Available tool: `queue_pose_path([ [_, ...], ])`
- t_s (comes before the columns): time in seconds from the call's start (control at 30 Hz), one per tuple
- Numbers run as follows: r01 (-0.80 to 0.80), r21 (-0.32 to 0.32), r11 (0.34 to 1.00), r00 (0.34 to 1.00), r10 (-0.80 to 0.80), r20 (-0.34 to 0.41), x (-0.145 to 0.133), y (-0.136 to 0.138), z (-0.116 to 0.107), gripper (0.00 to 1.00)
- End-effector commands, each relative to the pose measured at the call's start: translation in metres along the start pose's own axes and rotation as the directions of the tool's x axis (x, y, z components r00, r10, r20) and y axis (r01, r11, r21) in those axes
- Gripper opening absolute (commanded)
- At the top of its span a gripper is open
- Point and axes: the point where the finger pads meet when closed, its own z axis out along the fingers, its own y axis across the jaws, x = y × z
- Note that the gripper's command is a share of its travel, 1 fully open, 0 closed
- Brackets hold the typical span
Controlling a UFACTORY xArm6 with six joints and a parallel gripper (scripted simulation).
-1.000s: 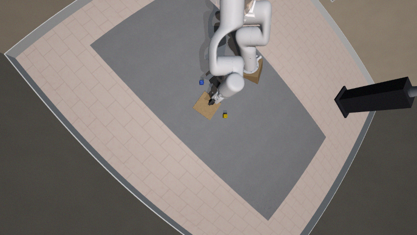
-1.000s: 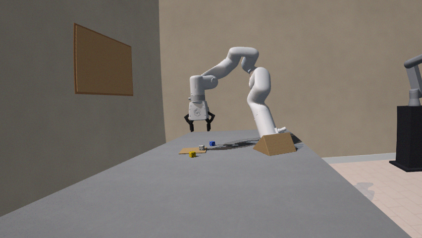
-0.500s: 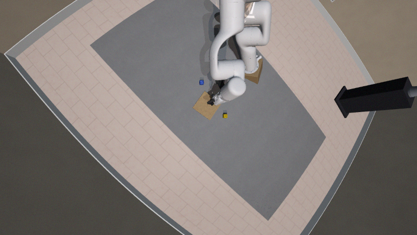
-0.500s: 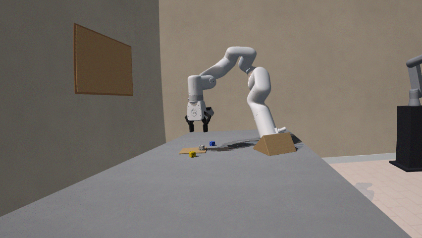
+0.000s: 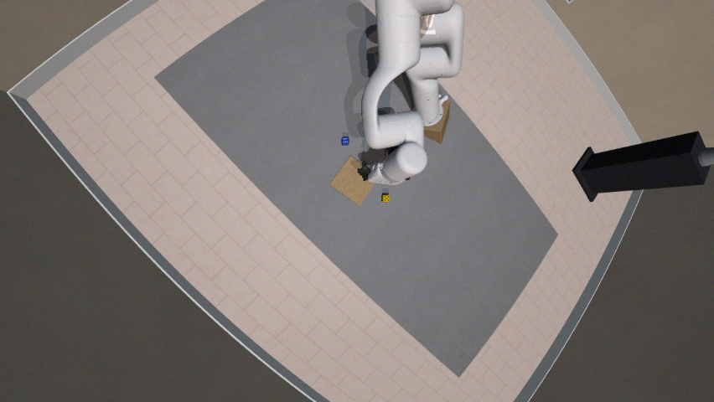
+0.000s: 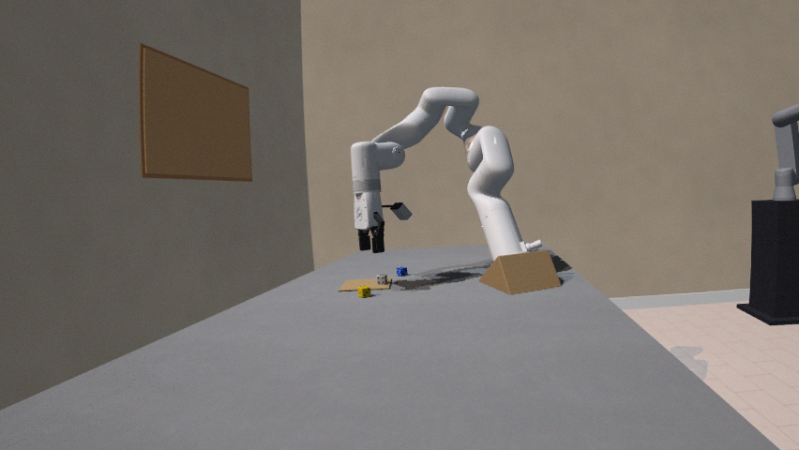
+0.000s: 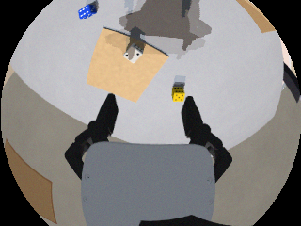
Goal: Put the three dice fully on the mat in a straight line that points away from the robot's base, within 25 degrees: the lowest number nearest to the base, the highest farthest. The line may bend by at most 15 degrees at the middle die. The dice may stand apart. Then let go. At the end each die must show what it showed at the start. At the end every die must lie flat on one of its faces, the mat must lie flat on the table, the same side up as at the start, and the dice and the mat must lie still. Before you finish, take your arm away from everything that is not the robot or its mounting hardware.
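A tan mat (image 5: pixel 352 180) lies flat on the grey table; it also shows in the wrist view (image 7: pixel 126 71) and the side view (image 6: pixel 364 284). A white die (image 7: pixel 134 56) sits on the mat near its edge toward the base, also seen in the side view (image 6: pixel 382 277); the arm hides it from above. A blue die (image 5: pixel 344 141) (image 7: pixel 87 10) (image 6: pixel 401 271) lies on the table off the mat. A yellow die (image 5: pixel 385 198) (image 7: pixel 179 93) (image 6: pixel 364 291) lies on the table just off the mat. My gripper (image 7: pixel 150 102) (image 6: pixel 370 241) is open and empty, high above the mat.
The arm's tan wedge-shaped base (image 6: pixel 520 271) stands on the table behind the dice. A black pedestal (image 5: pixel 642 164) stands off the table to the right. The arm's shadow (image 7: pixel 166 13) falls beside the mat.
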Motion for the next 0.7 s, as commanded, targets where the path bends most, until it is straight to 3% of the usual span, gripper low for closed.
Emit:
queue_pose_path([
  [0.0, -0.173, 0.013, 0.985, 0.985, 0.173, 0.003, -0.008, 0.006, 0.0, 1.0],
  [0.17, -0.268, 0.013, 0.963, 0.963, 0.268, 0.004, -0.012, 0.01, 0.0, 1.0],
  [0.23, -0.394, 0.012, 0.919, 0.919, 0.394, 0.006, -0.017, 0.015, 0.001, 1.0],
  [0.4, -0.538, 0.011, 0.843, 0.843, 0.538, 0.008, -0.023, 0.022, 0.002, 1.0],
  [0.67, -0.749, 0.009, 0.663, 0.663, 0.749, 0.011, -0.034, 0.034, 0.005, 1.0],
])
